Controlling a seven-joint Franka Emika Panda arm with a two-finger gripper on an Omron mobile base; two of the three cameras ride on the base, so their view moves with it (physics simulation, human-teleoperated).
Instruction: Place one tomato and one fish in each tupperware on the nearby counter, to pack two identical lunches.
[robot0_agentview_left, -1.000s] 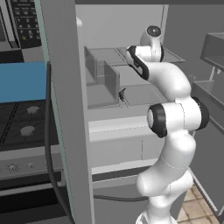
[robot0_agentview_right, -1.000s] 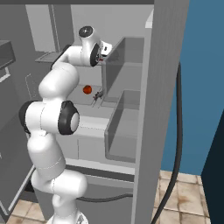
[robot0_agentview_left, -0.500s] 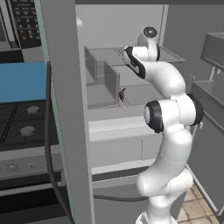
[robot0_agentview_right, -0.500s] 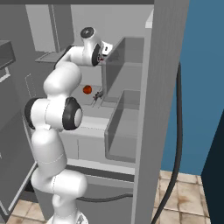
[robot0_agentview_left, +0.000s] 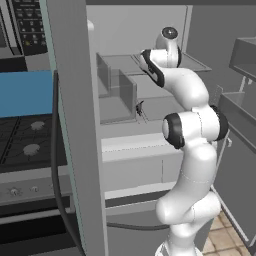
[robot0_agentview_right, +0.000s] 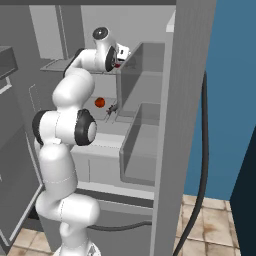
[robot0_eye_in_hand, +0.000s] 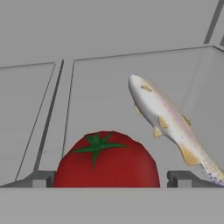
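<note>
Hand view, nearest: tool (robot0_eye_in_hand: 107, 179) spread wide, its two dark tips low at either side, gripping a tomato. Between those tips, close up, a red tomato (robot0_eye_in_hand: 106, 160) with a green stem star on top, held up off the shelf (robot0_eye_in_hand: 109, 100). Just beyond and to the right, a fish (robot0_eye_in_hand: 168, 123), pale with tan fins and a speckled tail, lying aslant from upper left to lower right, apart from the tomato. Behind both, plain grey walls of the compartment.

Right base view: white arm (robot0_agentview_right: 67, 125) rising from the lower left, bent at a dark elbow, reaching up and in toward an upper shelf of an open grey cabinet, hand near a clear bin wall (robot0_agentview_right: 142, 75). Lower and farther in, a second tomato (robot0_agentview_right: 100, 102) resting on a shelf just beside a small dark object too small to identify.

Left base view: same arm (robot0_agentview_left: 192, 135) climbing from the lower right, wrist turned in over the upper shelf. Off to the left, a black stove top (robot0_agentview_left: 22, 142) below a blue panel.
</note>
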